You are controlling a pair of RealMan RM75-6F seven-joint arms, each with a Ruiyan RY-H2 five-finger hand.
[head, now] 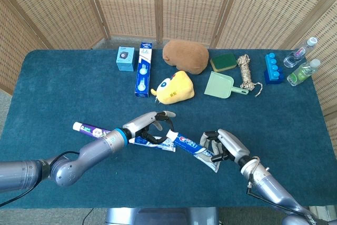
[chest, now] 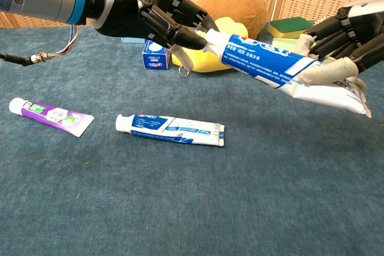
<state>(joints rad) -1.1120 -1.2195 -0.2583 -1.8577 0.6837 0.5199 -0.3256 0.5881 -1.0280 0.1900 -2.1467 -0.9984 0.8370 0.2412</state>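
A blue-carpeted table [head: 63, 93] stands before wicker screens [head: 121, 3]. Three toothpaste tubes are near its front edge: a purple tube [chest: 51, 114] and a blue tube [chest: 171, 129] lie flat, and a raised tube [chest: 270, 67] hangs above. The right hand [chest: 339, 49] grips its crimped end; the left hand [chest: 150, 10] pinches its cap end with its fingers [chest: 189, 39]. Only the head view shows two bottles [head: 303, 64] at the back right corner.

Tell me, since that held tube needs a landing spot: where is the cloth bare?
Bare: the near edge below the flat blue tube, the right side beyond the right hand, and the far-left corner beside the small box. Crowded: the back row, from the box to the bottles.
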